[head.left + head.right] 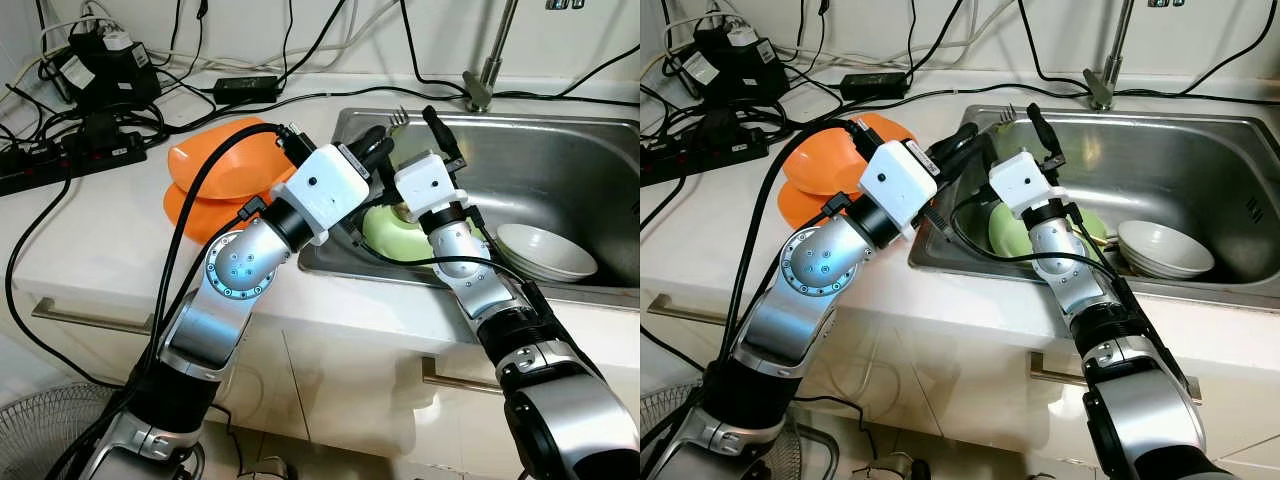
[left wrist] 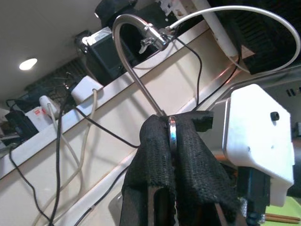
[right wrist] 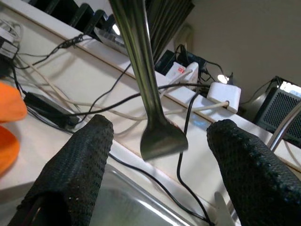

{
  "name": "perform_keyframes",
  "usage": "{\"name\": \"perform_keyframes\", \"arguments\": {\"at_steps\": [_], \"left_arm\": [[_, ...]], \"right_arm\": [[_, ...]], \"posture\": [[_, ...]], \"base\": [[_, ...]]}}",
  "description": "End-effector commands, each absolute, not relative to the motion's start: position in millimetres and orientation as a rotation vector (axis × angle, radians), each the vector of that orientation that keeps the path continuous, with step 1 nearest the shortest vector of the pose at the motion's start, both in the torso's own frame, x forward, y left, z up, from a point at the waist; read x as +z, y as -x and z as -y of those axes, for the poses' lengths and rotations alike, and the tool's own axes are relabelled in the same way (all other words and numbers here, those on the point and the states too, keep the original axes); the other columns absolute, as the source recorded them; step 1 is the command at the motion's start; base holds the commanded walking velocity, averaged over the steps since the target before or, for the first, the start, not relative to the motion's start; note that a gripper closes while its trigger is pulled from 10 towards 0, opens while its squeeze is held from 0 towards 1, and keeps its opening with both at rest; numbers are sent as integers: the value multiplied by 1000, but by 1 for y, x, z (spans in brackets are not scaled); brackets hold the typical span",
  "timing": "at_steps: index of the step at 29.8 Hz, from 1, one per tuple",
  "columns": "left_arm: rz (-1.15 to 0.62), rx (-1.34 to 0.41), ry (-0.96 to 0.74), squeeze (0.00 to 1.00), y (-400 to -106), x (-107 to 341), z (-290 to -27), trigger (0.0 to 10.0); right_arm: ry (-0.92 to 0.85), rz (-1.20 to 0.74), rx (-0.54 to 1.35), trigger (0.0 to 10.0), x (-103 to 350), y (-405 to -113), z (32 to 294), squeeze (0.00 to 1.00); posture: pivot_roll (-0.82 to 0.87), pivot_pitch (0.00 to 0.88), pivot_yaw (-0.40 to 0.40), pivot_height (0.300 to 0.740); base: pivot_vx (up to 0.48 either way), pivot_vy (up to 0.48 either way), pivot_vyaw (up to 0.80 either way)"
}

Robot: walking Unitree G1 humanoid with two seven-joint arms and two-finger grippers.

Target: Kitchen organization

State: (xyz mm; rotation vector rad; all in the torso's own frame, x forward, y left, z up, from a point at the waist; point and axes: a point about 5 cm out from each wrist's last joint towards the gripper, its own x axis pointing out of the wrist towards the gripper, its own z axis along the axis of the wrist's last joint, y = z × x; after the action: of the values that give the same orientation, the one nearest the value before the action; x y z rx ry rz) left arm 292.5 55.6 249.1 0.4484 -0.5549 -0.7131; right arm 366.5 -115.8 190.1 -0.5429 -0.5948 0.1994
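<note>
We're looking down at a white counter with a stainless steel sink (image 1: 560,170) taking up the right half of the frame. Our left gripper (image 1: 378,147) reaches in from the lower left and sits over the sink's upper left corner, its black fingers (image 2: 193,160) pinched tight on a metal fork (image 1: 398,117). In the left wrist view we see the thin metal handle edge-on between the two pads. The fork's tines poke up just beyond the gripper, near the sink's back rim.

Our right gripper (image 1: 443,139) is right beside it, just to the right, pointing up toward the top of the frame. Its fingers (image 3: 75,165) stand wide apart with nothing in their grip. In the right wrist view we see the fork's handle end hanging between the two pads, touching neither.

Down in the basin, a light green plate (image 1: 395,238) lies under both wrists at the sink's lower left, partly hidden by the right arm. A white bowl (image 1: 545,250) sits to its right along the front wall, near the lower right.

On the counter just left of the sink, two orange plates (image 1: 215,170) are stacked, the upper one tilted. A power strip and tangled black cables (image 1: 75,140) crowd the upper left. The faucet (image 1: 485,70) rises at top right.
</note>
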Motion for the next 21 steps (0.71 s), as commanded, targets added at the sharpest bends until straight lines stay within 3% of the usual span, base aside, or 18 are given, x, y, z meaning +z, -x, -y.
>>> {"name": "perform_keyframes", "arguments": {"at_steps": [1, 12, 14, 15, 16, 21], "left_arm": [[571, -726, -451, 0, -291, 255, -57, 10000], [511, -773, -432, 0, -290, 246, -57, 10000], [509, -777, -434, 0, -290, 246, -57, 10000], [509, -777, -434, 0, -290, 246, -57, 10000], [507, -779, -433, 0, -290, 246, -57, 10000], [493, -783, -411, 0, -289, 245, -57, 10000]], "right_arm": [[523, 581, 223, 10000, 182, -363, 112, 0], [507, 575, 219, 10000, 182, -363, 112, 0], [507, 576, 221, 6980, 182, -363, 112, 0], [507, 576, 221, 6980, 182, -363, 112, 0], [504, 580, 225, 0, 182, -363, 112, 0], [495, 587, 227, 0, 183, -362, 112, 0]], "posture": [[161, 16, 99, 740], [164, 18, 96, 740], [163, 21, 97, 740], [163, 21, 97, 740], [163, 23, 97, 740], [164, 25, 95, 740]], "base": [[0, 0, 0], [0, 0, 0], [0, 0, 0], [0, 0, 0], [0, 0, 0], [0, 0, 0]]}}
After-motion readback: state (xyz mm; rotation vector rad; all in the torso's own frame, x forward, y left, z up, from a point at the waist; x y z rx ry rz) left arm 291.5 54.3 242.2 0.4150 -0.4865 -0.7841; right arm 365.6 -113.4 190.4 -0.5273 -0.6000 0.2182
